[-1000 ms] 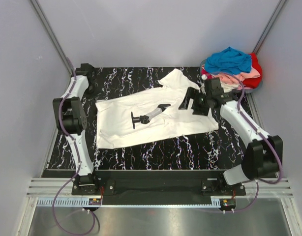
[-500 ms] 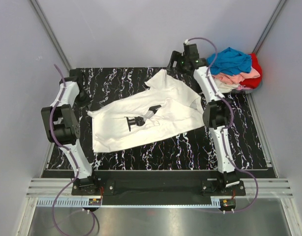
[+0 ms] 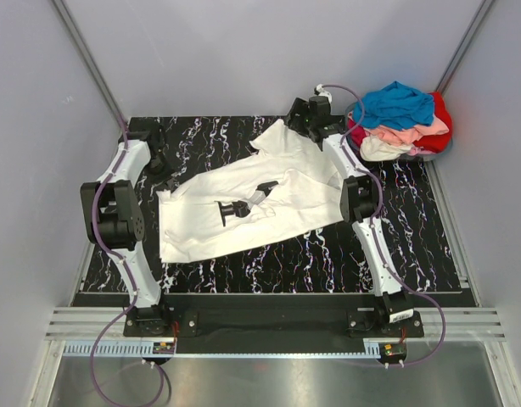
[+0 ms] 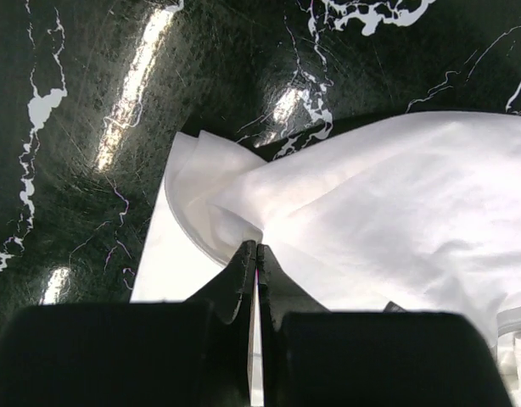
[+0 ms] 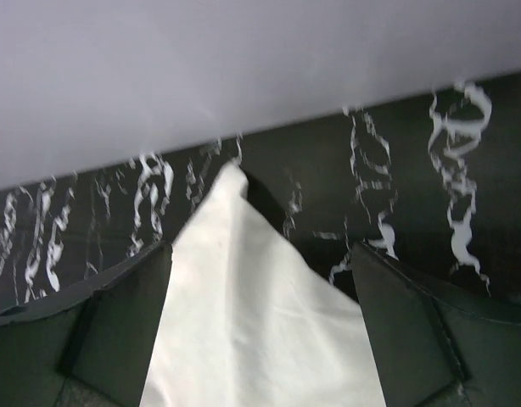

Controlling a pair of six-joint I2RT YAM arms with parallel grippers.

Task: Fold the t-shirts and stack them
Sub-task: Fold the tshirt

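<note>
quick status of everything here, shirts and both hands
white t-shirt: unfolded, spread out rumpled
pile of coloured t-shirts: unfolded, heaped together
left hand: shut, pinching the white t-shirt's edge
right hand: open, straddling a corner of it

Top camera looks down from behind; both close wrist cameras share the white t-shirt (image 3: 201, 225).

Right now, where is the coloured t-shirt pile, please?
In the top view, the coloured t-shirt pile sits at the far right corner of the table, right of the white t-shirt.
</note>
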